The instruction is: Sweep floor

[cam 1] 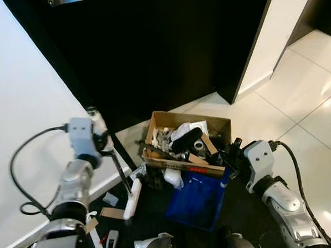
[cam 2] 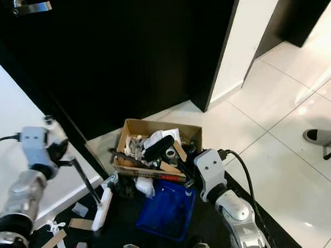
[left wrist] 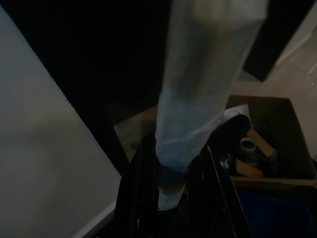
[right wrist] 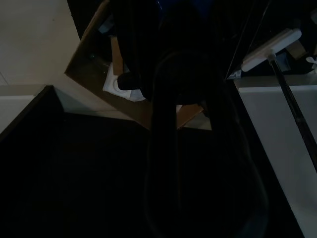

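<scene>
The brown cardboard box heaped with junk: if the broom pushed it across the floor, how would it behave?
The brown cardboard box would probably slide rather than tip, since it sits low and wide. Its flaps look soft, so a wall may buckle first. The black and white items piled above the rim could spill, and the blue plastic tray lying against it would likely get shoved along.

Daylight is glaring off the white floor tiles (cam 1: 311, 88) while both wrist views are sitting dim, the broom handle (left wrist: 198, 94) blurring close up.

No readable text, label, brand or number anywhere; red strip on the cardboard box (cam 1: 184, 169) too blurred to read.
</scene>
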Controlling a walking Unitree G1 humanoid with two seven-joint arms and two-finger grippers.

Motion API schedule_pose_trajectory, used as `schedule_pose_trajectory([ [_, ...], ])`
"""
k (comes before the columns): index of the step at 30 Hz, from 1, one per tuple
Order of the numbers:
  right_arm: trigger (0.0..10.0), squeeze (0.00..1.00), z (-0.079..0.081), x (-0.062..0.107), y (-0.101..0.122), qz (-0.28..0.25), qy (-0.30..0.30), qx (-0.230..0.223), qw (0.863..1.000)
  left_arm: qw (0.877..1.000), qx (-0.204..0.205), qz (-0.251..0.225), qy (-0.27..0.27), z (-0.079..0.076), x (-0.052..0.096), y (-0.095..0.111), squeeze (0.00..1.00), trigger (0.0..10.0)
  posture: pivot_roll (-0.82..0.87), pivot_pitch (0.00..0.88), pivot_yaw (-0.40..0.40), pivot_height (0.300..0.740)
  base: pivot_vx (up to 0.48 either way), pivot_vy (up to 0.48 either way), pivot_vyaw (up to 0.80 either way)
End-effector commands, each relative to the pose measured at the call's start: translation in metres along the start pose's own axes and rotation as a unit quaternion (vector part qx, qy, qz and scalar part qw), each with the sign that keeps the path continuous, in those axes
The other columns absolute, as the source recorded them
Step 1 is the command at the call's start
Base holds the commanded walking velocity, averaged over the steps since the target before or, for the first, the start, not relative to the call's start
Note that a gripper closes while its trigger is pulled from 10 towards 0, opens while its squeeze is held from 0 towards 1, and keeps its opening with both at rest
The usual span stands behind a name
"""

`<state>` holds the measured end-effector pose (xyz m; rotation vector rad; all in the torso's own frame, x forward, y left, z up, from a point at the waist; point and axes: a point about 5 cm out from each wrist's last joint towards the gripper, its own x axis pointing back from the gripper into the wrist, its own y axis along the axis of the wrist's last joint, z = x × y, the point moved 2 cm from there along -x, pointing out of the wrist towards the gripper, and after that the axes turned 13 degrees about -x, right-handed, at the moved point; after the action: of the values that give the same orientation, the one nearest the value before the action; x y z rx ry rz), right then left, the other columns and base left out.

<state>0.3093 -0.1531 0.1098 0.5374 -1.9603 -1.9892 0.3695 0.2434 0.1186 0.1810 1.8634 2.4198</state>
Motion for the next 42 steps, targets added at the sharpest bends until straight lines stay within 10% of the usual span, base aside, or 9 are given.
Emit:
schedule_pose_trajectory([
  [1,10.0,0.0,-0.003,0.006,0.001,-0.004,-0.008,-0.002,1.0,0.999,0.024,0.005,-0.028,-0.012,0.005,-0.011,0.0,10.0,-0.05,0.346,0.085,0.74,0.0,0.0,0.0],
  [12,10.0,0.0,0.002,0.003,0.0,-0.003,-0.004,-0.001,1.0,0.989,-0.053,-0.093,0.105,0.034,0.002,0.04,0.0,10.0,-0.04,0.355,0.094,0.74,0.0,0.0,0.0],
  [18,10.0,0.0,0.002,0.006,0.001,-0.001,-0.004,0.0,1.0,0.984,-0.091,-0.12,0.092,0.04,0.001,0.059,0.0,10.0,-0.04,0.373,0.096,0.74,0.0,0.0,0.0],
  [29,10.0,0.0,0.006,0.005,0.002,-0.002,0.0,-0.002,1.0,0.991,-0.104,0.003,0.084,0.013,-0.001,0.001,0.0,10.0,-0.06,0.382,0.093,0.74,0.0,0.0,0.0],
  [38,10.0,0.0,0.001,0.011,0.005,-0.004,-0.007,0.002,1.0,0.999,0.004,0.013,0.053,0.0,0.001,-0.014,0.0,10.0,-0.07,0.387,0.091,0.74,0.0,0.0,0.0],
  [42,10.0,0.0,0.002,0.009,0.004,-0.004,-0.007,-0.001,1.0,0.992,0.105,-0.04,-0.061,-0.019,-0.003,0.001,0.0,10.0,-0.06,0.382,0.092,0.74,0.0,0.0,0.0],
])
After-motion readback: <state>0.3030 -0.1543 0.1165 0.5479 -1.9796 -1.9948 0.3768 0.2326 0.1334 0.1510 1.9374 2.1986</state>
